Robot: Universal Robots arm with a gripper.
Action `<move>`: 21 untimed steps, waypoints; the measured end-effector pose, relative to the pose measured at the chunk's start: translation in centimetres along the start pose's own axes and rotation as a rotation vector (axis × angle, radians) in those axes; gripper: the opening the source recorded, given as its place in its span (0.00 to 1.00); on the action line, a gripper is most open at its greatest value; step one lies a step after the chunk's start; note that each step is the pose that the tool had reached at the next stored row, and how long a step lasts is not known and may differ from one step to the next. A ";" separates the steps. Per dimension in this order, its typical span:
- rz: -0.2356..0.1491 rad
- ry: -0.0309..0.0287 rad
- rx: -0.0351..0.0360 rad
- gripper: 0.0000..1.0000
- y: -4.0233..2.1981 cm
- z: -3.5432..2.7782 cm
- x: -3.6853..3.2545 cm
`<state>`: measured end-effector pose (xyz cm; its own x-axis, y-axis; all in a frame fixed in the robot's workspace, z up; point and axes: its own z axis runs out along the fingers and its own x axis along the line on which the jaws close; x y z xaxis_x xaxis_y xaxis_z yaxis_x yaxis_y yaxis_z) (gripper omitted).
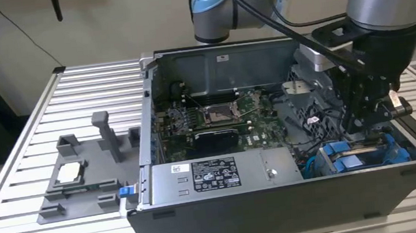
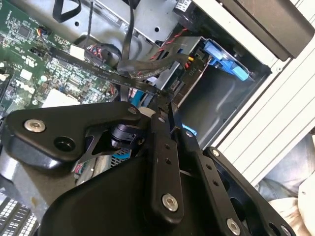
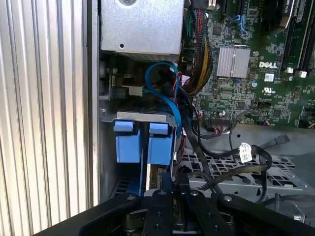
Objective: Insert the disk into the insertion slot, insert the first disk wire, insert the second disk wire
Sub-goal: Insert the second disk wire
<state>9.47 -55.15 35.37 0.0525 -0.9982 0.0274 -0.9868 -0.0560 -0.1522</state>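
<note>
The disk sits in its bright blue carrier inside the insertion slot, the grey metal bay at the case's front corner on the exterior view's right. In the first wrist view its blue tabs face my gripper from within the bay wall. My gripper hangs inside the case just above the disk. Its fingers are pressed together on the end of a flat black disk wire, close to the carrier's blue tab. A blue wire loops behind the disk.
The grey labelled power-supply box lies along the case's near wall, beside the green motherboard. A grey plastic fixture tray stands on the slatted table at the exterior view's left. Loose black cables cross the perforated case floor near the gripper.
</note>
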 end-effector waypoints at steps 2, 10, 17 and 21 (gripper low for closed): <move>0.000 0.0000 0.0000 0.16 0.00 0.00 0.00; 0.002 -0.0171 -0.0291 0.16 -0.52 0.17 0.32; 0.006 -0.0481 -0.0403 0.16 -1.15 0.45 0.81; 0.009 -0.0488 -0.0475 0.16 -1.27 0.57 1.23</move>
<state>10.88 -56.32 35.04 0.0501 -0.9985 -0.0220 -0.9933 -0.0475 -0.1051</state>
